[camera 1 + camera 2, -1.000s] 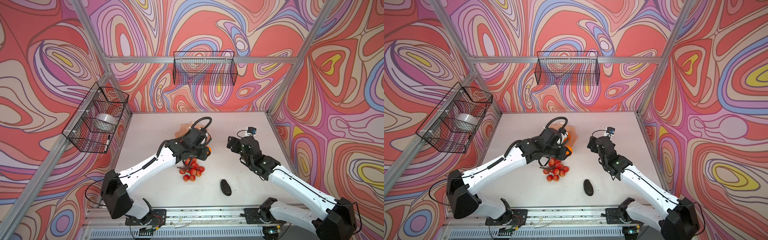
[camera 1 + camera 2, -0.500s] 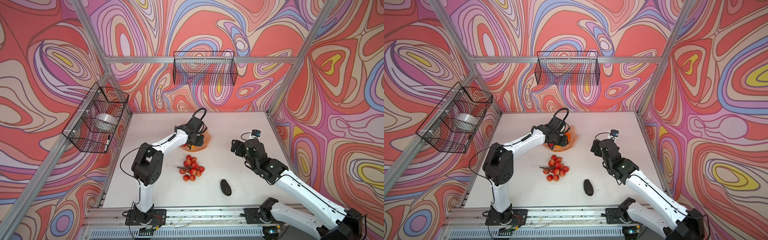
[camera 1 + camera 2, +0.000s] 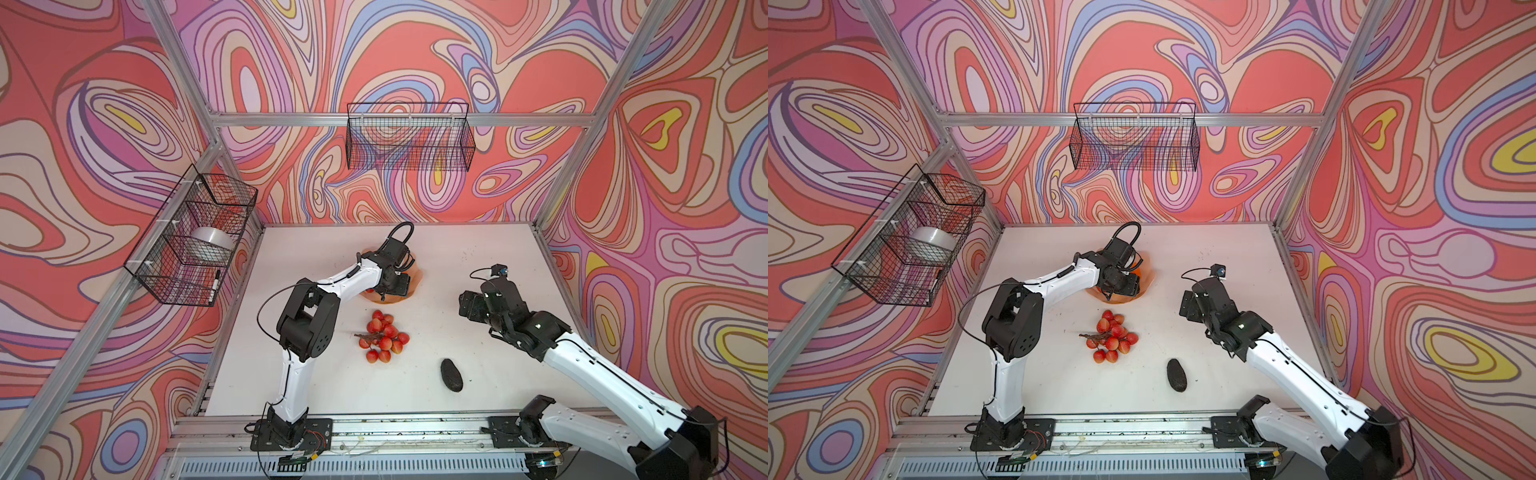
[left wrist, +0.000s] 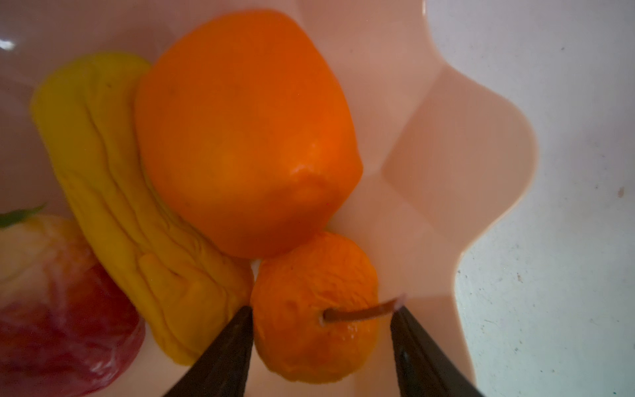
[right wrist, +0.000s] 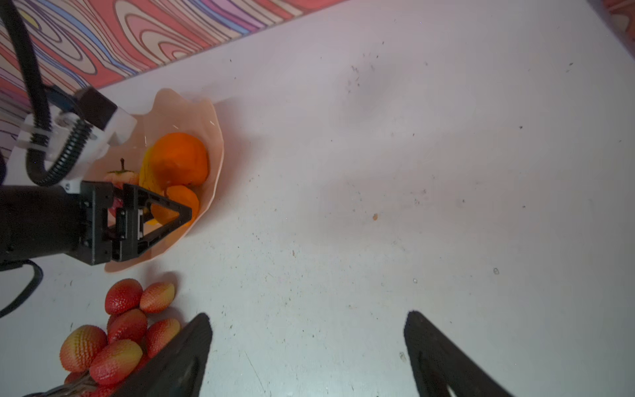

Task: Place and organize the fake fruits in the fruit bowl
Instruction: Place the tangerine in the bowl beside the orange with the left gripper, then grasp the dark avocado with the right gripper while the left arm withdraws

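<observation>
In the fruit bowl (image 4: 464, 137), small orange (image 4: 309, 330) (stemmed) between left fingers (image 4: 223, 354)

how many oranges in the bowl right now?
2. Large orange beside the yellow fruit; small orange next to it, between the left gripper's fingers. The gripper may hide more.

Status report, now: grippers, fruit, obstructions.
Left gripper open, astride small orange in fruit bowl. Right gripper open, empty, above table. Red grape bunch and dark avocado on table, outside bowl. No obstruction seen.
</observation>
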Motion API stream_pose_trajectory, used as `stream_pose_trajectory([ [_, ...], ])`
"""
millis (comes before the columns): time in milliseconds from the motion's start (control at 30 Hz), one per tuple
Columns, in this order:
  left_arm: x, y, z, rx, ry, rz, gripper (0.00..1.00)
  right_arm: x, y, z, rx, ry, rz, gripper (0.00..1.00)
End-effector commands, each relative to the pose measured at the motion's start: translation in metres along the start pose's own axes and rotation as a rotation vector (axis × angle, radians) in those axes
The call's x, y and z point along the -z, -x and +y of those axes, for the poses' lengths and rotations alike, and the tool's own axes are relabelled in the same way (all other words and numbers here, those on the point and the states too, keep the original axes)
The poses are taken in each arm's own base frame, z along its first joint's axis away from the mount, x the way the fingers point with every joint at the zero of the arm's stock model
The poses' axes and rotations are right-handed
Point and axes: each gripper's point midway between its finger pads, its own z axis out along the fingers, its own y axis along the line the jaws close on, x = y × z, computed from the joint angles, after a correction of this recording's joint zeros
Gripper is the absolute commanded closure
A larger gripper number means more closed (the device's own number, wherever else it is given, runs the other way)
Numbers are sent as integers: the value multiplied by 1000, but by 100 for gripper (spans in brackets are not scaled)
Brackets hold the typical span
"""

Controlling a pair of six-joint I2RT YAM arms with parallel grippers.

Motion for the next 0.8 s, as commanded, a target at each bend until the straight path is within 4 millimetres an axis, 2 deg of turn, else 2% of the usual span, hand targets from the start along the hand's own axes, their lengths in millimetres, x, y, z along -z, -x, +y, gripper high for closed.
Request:
stream_pose_trajectory([
  [0, 49, 32, -11, 25, -68, -132, 31, -5, -37, 8, 39, 53, 182, 12],
  [100, 91, 50, -14, 38, -96, -248, 28, -7, -66, 18, 62, 83, 270, 13],
  [200, 139, 64, -4, 52, -64, -428, 27, -3, -97, 25, 103, 71, 352, 13],
  [333, 200, 62, 20, 90, -12, -691, 21, 4, -136, 33, 133, 54, 429, 14],
  [433, 232, 41, 47, 136, 66, -811, 15, 6, -163, 32, 144, 36, 482, 15],
  [533, 247, 9, 75, 199, 144, -869, 11, 5, -182, 27, 186, -16, 515, 15],
  [667, 249, -40, 111, 312, 217, -873, 7, -2, -198, 31, 184, -16, 539, 17],
  [767, 246, -71, 127, 400, 209, -870, 7, -5, -203, 29, 194, -54, 530, 22],
])
